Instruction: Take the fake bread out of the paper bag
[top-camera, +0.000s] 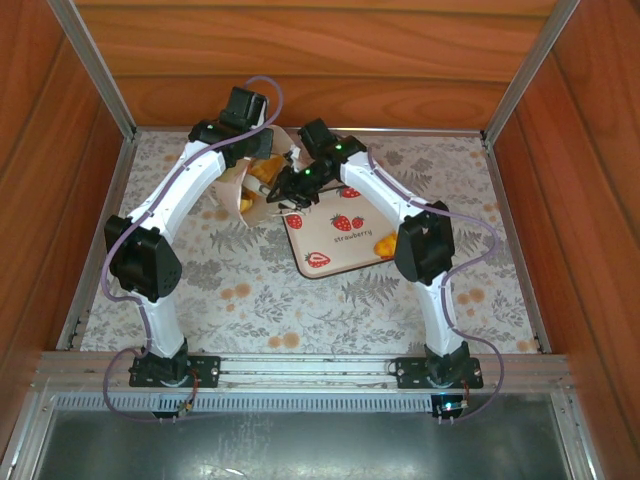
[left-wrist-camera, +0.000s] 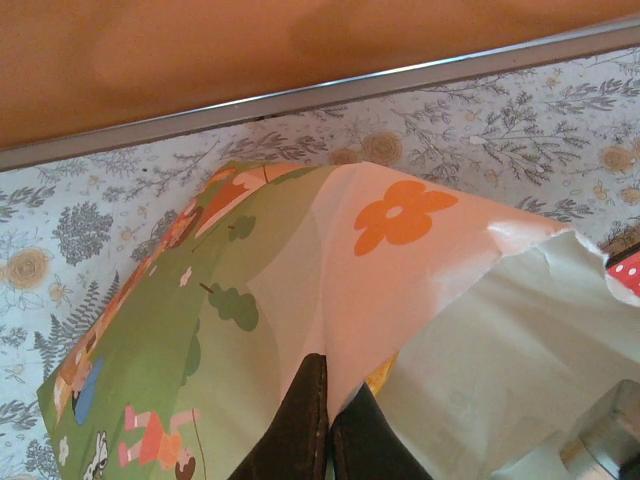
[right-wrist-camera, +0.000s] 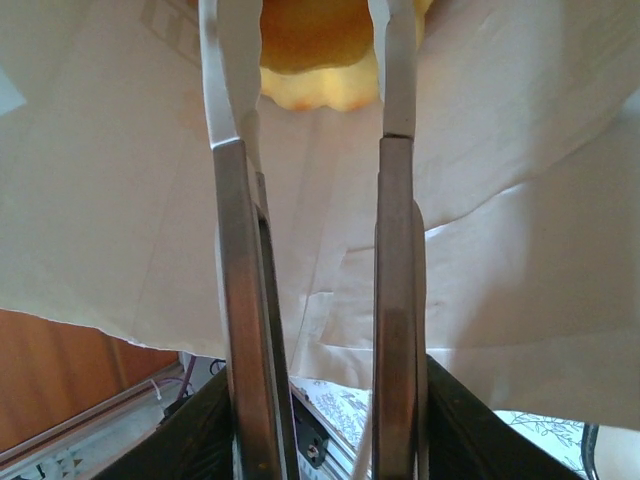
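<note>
Arms (top-camera: 190, 190) arched inward, left jaws pinching paper bag (left-wrist-camera: 400, 300), right jaws parted inside

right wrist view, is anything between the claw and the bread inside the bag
Nothing visible does. The right claw reaches into the paper bag with its jaws apart, and the fake bread shows in the open gap at its fingertips. Bag paper lies around the fingers, not across them.

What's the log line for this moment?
left hand shut on bag edge | right hand open inside bag, reaching bread | one bread on tray
</note>
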